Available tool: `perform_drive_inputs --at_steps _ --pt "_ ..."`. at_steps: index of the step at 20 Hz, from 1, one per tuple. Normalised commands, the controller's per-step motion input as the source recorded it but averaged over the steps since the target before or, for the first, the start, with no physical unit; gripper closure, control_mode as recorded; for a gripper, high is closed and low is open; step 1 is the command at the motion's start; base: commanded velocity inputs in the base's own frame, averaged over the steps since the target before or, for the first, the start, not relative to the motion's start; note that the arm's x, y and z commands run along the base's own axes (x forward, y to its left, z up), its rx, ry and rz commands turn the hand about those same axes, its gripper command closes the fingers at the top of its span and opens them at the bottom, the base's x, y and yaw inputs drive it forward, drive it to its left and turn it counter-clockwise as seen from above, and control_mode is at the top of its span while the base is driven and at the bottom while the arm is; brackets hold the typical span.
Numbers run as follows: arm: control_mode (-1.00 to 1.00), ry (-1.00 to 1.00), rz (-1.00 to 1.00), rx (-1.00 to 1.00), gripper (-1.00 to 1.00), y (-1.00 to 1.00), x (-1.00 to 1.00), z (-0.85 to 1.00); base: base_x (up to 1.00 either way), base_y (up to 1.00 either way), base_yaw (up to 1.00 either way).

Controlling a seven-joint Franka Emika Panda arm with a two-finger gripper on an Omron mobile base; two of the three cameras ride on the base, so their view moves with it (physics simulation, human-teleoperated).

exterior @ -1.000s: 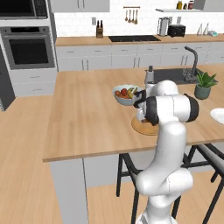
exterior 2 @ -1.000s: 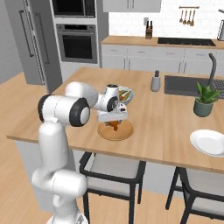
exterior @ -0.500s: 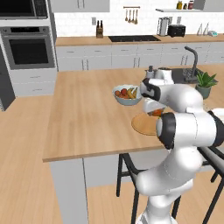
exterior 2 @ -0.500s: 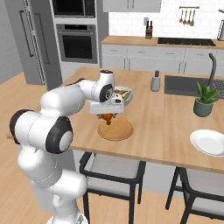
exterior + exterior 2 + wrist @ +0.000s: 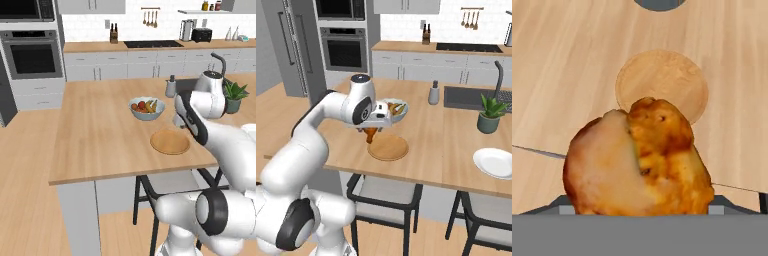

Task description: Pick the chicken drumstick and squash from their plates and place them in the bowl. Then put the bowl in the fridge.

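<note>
The small orange-brown roasted chicken drumstick [image 5: 637,160] sits right in front of the hand camera, big and close. The fingers [image 5: 372,134] hold it between them, spread wide around its fat end. It hangs in the air above the pale wooden surface [image 5: 436,140]. Just past it lies the flat round light wooden plate [image 5: 388,148], bare on top. Behind that plate stands the pale blue-grey fruit bowl [image 5: 146,109] with red and yellow fruit inside. Off to one side, well apart, rests the glossy white shallow plate [image 5: 495,162]. Near it grows a small green plant in a dark pot [image 5: 489,114]. Far back stands the tall grey fridge [image 5: 290,47].
</note>
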Motion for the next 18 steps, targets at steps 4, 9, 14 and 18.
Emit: perform_drive_inputs --at_steps 4,9,14,18 --pt "1.0 -0.2 0.0 -0.01 1.0 -0.06 -0.5 0.07 -0.44 -0.32 -0.02" --pt "1.0 0.0 0.0 0.0 1.0 0.0 0.0 0.0 -0.31 -1.0 -0.01" --pt "1.0 0.0 0.0 0.0 1.0 0.0 0.0 0.0 0.0 -1.0 -0.07" --pt "1.0 0.0 0.0 0.0 1.0 0.0 0.0 0.0 0.0 -1.0 -0.13"
